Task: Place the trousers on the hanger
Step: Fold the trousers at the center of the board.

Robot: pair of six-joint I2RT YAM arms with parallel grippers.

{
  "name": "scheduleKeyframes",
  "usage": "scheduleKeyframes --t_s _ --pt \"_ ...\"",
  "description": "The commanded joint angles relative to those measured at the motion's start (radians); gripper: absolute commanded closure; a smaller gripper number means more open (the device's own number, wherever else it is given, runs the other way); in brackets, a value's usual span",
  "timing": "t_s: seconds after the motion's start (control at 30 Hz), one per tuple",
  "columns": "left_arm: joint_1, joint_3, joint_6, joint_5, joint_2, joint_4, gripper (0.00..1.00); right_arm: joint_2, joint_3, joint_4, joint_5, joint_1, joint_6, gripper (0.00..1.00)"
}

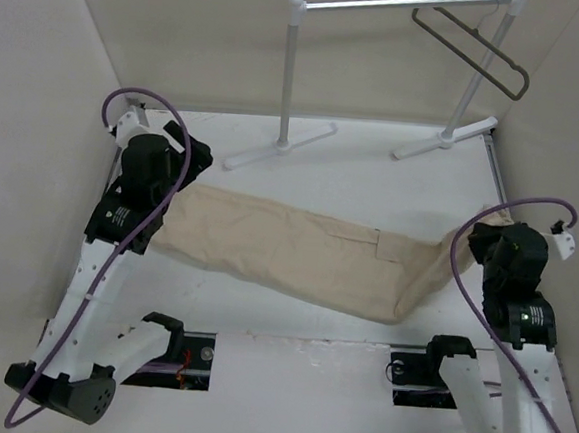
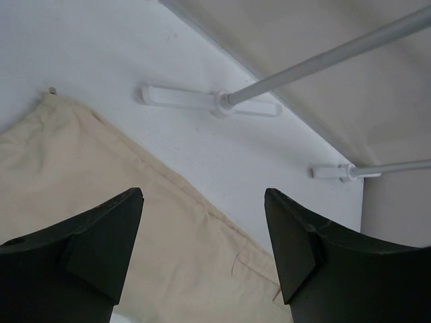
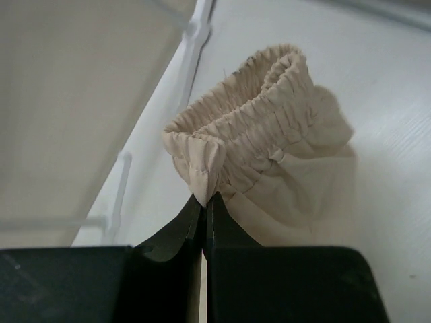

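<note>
Pinching a fold of the trousers (image 3: 269,128), the right hand (image 3: 204,200) has its two fingers pressed tight together on the cloth. It holds the stretchy, bunched-up top band, and that band stands up in a ring just past the fingertips. This hand is near the right side of the table (image 1: 373,173), close to the right wall (image 1: 577,129).

From there the trousers (image 1: 297,247) lie long and mostly flat across the table, all the way over to the left side. The cloth rises a bit where the right hand (image 1: 495,229) grips it.

The left hand (image 2: 202,229) is open wide, with a big gap between its fingers. It hangs over the far left end of the trousers (image 2: 67,175), and tan cloth shows under and between the fingers. The fingers do not touch the cloth.

Behind the trousers is a strip of bare white table. Then come the feet of the white rack (image 1: 290,76), standing near the back wall (image 1: 203,39). The hanger (image 1: 478,51) hangs from the rack's top bar on the right side, up high and well apart from both hands and the trousers. Walls close in the table on the left, back and right.
</note>
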State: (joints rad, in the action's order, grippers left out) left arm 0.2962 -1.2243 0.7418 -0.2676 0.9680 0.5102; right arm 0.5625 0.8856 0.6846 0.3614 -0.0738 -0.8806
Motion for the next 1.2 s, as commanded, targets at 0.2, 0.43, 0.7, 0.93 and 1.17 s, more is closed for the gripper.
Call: scheduleKeyframes --t_s 0.2,0.43,0.7,0.93,1.17 --pt "-0.342 -0.001 -0.039 0.157 -0.049 -0.002 0.28 0.500 0.363 -0.054 0.345 0.823 -0.256 0.99" --pt "-0.473 0.043 -0.002 0.176 -0.045 -0.061 0.28 0.945 0.770 -0.088 0.346 1.018 -0.233 1.00" --pt "-0.591 0.040 0.014 0.136 -0.080 -0.032 0.29 1.518 1.387 -0.063 0.228 1.216 -0.247 0.99" --pt "-0.638 -0.085 -0.084 0.012 -0.037 -0.018 0.28 2.040 2.063 -0.027 -0.073 1.282 -0.278 0.33" --pt "-0.621 -0.092 -0.150 -0.016 -0.002 0.001 0.28 2.004 2.277 0.412 -0.024 1.193 -0.091 0.23"
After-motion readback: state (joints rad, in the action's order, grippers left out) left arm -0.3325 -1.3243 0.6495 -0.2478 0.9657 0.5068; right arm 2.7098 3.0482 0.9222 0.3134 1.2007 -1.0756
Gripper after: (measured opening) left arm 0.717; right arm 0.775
